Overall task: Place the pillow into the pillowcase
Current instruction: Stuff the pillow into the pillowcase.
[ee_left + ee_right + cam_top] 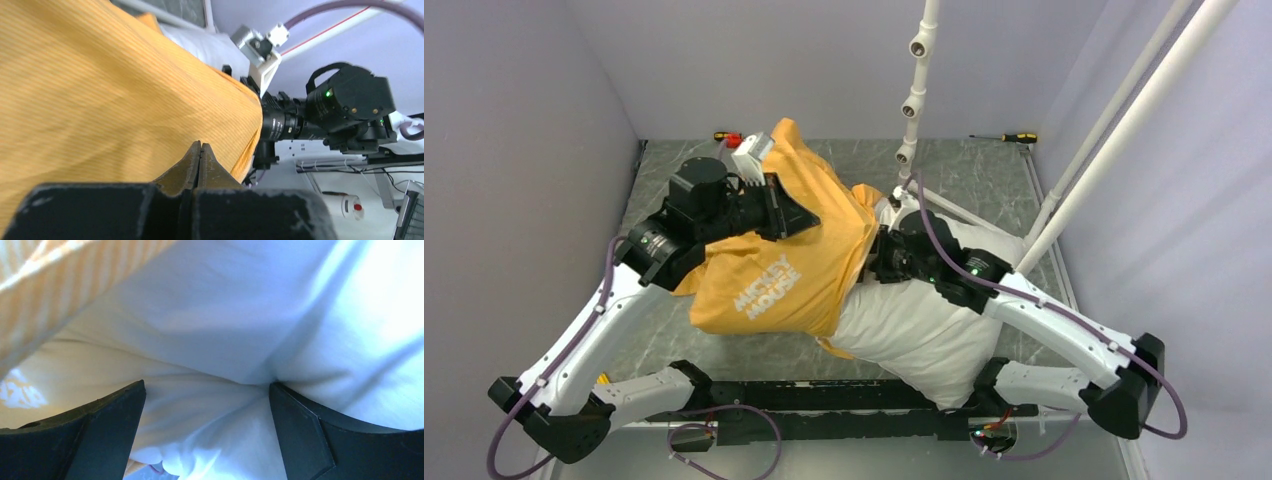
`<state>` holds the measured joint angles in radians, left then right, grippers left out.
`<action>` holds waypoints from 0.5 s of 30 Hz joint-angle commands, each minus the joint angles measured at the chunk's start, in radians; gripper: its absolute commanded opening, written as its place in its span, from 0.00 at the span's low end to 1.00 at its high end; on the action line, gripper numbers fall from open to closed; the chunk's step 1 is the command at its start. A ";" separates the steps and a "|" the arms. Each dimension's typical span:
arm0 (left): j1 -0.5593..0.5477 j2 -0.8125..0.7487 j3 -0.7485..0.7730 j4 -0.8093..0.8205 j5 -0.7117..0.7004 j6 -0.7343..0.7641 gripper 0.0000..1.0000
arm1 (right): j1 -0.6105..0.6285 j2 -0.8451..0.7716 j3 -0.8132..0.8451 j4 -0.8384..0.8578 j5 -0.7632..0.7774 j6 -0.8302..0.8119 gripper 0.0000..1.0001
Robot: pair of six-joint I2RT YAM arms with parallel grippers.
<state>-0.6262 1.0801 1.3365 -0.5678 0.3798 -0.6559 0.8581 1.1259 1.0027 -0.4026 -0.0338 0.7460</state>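
The left claw (200,152) is pinched shut on nothing, in front of the pillowcase (774,275). The right claw (206,386) is spread wide against the pillow (924,335), gripping nothing. The pillow is judged roughly half sheathed; a fresh hold and a deeper push are called for next.

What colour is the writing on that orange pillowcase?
White, on the orange-yellow pillowcase. The overhead view shows the writing best.
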 commanded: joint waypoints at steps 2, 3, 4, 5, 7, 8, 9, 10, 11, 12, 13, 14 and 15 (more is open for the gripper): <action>0.022 -0.037 0.072 0.102 0.011 0.035 0.00 | -0.027 -0.090 -0.014 -0.212 0.051 -0.066 1.00; 0.022 -0.039 0.069 0.121 0.022 0.033 0.00 | -0.027 -0.088 -0.032 -0.178 0.041 -0.065 1.00; 0.022 -0.040 0.064 0.139 0.033 0.030 0.00 | -0.027 -0.082 -0.051 -0.139 0.011 -0.062 0.99; 0.022 -0.039 0.063 0.155 0.048 0.027 0.00 | -0.027 -0.060 -0.068 -0.091 -0.007 -0.059 0.99; 0.022 -0.029 0.075 0.144 0.061 0.030 0.00 | -0.027 -0.015 -0.088 -0.016 -0.028 -0.063 0.99; 0.022 -0.026 0.084 0.122 0.057 0.040 0.00 | -0.031 0.013 -0.097 0.029 -0.040 -0.059 0.98; 0.022 -0.023 0.097 0.088 0.035 0.052 0.00 | -0.034 0.043 -0.102 0.069 -0.054 -0.060 0.98; 0.023 -0.022 0.114 0.044 -0.003 0.065 0.15 | -0.034 0.074 -0.104 0.118 -0.072 -0.064 0.98; 0.023 -0.021 0.136 -0.020 -0.052 0.084 0.38 | -0.034 0.107 -0.097 0.152 -0.077 -0.063 0.97; 0.023 -0.019 0.160 -0.083 -0.125 0.107 0.61 | -0.036 0.143 -0.086 0.179 -0.086 -0.063 0.98; 0.024 -0.015 0.189 -0.165 -0.198 0.125 0.77 | -0.038 0.179 -0.071 0.211 -0.101 -0.064 0.97; 0.023 -0.008 0.219 -0.253 -0.267 0.136 0.87 | -0.041 0.215 -0.056 0.222 -0.107 -0.061 0.97; 0.024 0.002 0.250 -0.339 -0.344 0.150 0.93 | -0.045 0.245 -0.042 0.239 -0.120 -0.063 0.98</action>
<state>-0.6048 1.0718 1.4708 -0.6373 0.2909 -0.5838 0.8295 1.2617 0.9398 -0.2306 -0.1001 0.7059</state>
